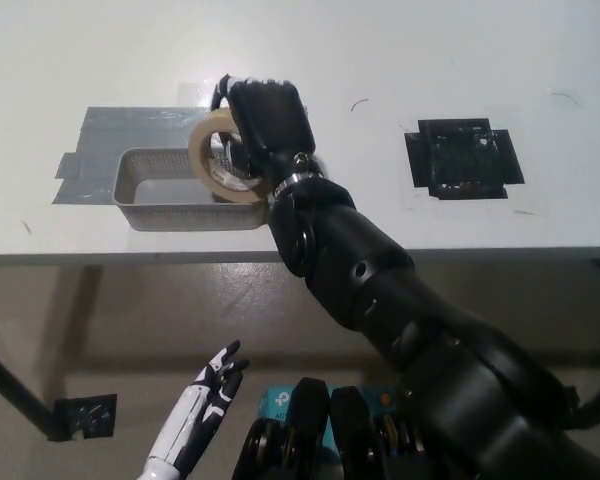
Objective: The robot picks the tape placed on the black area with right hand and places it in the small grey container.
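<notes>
Black right hand (265,122), reaching in from the lower right on its thick black arm (380,290), curled shut around a beige ring-shaped roll of tape (216,160). Roll held tilted on edge, its open centre facing the picture's left, fingers wrapped over its top and right side. Positioned over the right end of the small grey mesh container (160,190), lower rim of the roll down at or just inside the container's right wall; actual contact with the wall or floor impossible to tell. Rest of the container's inside bare, pale floor showing through to its left end.

Container seated on a grey rectangular patch (130,135) taped onto the white table (380,50), near the table's front edge. Well apart to the right, on the same table, a black square patch with ragged taped edges (465,158), nothing lying on it. A few thin dark marks scattered over the white surface.

White left hand (205,400) low at the picture's lower left, below the table's front edge and over the brownish floor, holding nothing, dark-tipped fingers extended and slightly apart, pointing up and to the right. Farther left on the floor, a small dark square (85,415) beside a black table leg (10,390).
</notes>
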You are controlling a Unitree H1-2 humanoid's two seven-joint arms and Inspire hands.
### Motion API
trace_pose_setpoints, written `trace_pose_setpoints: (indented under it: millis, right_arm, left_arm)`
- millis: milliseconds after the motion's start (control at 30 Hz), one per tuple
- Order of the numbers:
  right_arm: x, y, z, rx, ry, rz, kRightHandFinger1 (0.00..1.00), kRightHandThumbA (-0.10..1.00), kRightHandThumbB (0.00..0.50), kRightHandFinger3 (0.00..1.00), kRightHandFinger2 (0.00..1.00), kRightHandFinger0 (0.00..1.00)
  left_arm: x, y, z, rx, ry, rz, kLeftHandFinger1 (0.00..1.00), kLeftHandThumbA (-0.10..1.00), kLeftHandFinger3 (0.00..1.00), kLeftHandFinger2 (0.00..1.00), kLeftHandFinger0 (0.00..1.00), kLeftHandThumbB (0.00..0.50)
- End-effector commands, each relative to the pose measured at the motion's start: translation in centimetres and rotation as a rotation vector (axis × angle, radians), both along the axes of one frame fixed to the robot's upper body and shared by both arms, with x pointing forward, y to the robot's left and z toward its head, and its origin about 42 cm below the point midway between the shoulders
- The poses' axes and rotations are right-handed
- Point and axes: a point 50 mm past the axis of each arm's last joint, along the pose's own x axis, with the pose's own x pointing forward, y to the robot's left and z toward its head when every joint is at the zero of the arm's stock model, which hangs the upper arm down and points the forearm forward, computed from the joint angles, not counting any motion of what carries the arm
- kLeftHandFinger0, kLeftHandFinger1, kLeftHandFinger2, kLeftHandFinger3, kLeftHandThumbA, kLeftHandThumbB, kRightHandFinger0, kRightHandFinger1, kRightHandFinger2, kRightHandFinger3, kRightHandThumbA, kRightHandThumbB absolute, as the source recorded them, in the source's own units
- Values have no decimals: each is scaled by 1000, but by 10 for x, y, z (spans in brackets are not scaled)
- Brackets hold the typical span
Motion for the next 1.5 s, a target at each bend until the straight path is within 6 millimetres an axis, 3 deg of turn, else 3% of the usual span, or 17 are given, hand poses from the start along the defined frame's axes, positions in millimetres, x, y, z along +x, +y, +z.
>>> trace_pose_setpoints:
  millis: [0, 133, 400, 567, 667, 800, 833, 867, 933, 1000, 1033, 1100, 1133, 1167, 1267, 1367, 1467]
  right_arm:
    - [1, 14, 13, -22, 89, 31, 1000, 959, 451, 1000, 1000, 1000]
    - [2, 12, 13, -12, 96, 34, 1000, 1000, 446, 1000, 1000, 1000]
    - [4, 12, 18, 13, 107, 55, 1000, 1000, 500, 1000, 1000, 1000]
    - [7, 13, 32, 87, 102, 113, 1000, 1000, 500, 1000, 1000, 1000]
    - [16, 4, 66, 166, 55, 171, 1000, 1000, 500, 1000, 1000, 1000]
    - [19, -37, 115, 361, -64, 267, 1000, 1000, 498, 1000, 1000, 1000]
    - [11, -59, 125, 391, -101, 297, 1000, 1000, 481, 1000, 1000, 1000]
    - [7, -67, 130, 403, -114, 311, 1000, 1000, 467, 1000, 1000, 1000]
    - [-18, -105, 139, 483, -167, 349, 1000, 1000, 439, 1000, 1000, 1000]
    - [-38, -130, 143, 543, -179, 367, 1000, 1000, 451, 1000, 1000, 1000]
    - [-58, -153, 144, 561, -191, 367, 1000, 1000, 470, 1000, 1000, 1000]
    - [-96, -193, 128, 635, -195, 363, 1000, 1000, 465, 1000, 1000, 1000]
    - [-106, -202, 124, 640, -203, 357, 1000, 1000, 470, 1000, 1000, 1000]
    - [-127, -222, 112, 694, -225, 365, 1000, 1000, 433, 1000, 1000, 1000]
    - [-172, -262, 84, 802, -270, 323, 1000, 1000, 447, 1000, 1000, 1000]
    - [-206, -283, 59, 892, -210, 294, 1000, 1000, 478, 1000, 1000, 1000]
    - [-231, -290, 32, 938, -148, 291, 1000, 1000, 452, 1000, 1000, 1000]
  left_arm:
    - [5, -4, 15, 9, -42, -39, 1000, 1000, 1000, 907, 1000, 91]
    - [6, -5, 15, 1, -42, -41, 1000, 1000, 1000, 894, 1000, 101]
    - [8, -7, 17, 7, -57, -57, 1000, 1000, 1000, 869, 1000, 79]
    - [10, -8, 19, 9, -61, -58, 1000, 1000, 1000, 873, 1000, 72]
    - [13, -8, 19, 21, -82, -57, 1000, 1000, 1000, 882, 1000, 53]
    - [18, -7, 19, 15, -85, -40, 1000, 1000, 1000, 939, 1000, 68]
    - [18, -6, 18, 16, -82, -33, 1000, 1000, 1000, 988, 1000, 84]
    - [19, -5, 18, 9, -82, -27, 1000, 1000, 1000, 1000, 1000, 99]
    - [21, -1, 18, -9, -82, -11, 1000, 1000, 1000, 1000, 1000, 92]
    - [26, 4, 20, -18, -91, 5, 1000, 1000, 1000, 1000, 1000, 93]
    - [29, 4, 21, -43, -92, 19, 1000, 1000, 1000, 1000, 1000, 87]
    - [32, 9, 22, -55, -109, 38, 1000, 1000, 1000, 1000, 1000, 60]
    - [34, 11, 23, -59, -111, 44, 1000, 1000, 1000, 1000, 1000, 66]
    - [36, 14, 26, -56, -110, 49, 1000, 1000, 1000, 1000, 1000, 69]
    - [46, 19, 29, -91, -120, 63, 1000, 1000, 1000, 1000, 1000, 79]
    - [49, 21, 27, -107, -111, 69, 1000, 1000, 1000, 1000, 1000, 88]
    - [51, 22, 23, -120, -91, 78, 1000, 1000, 1000, 1000, 1000, 86]
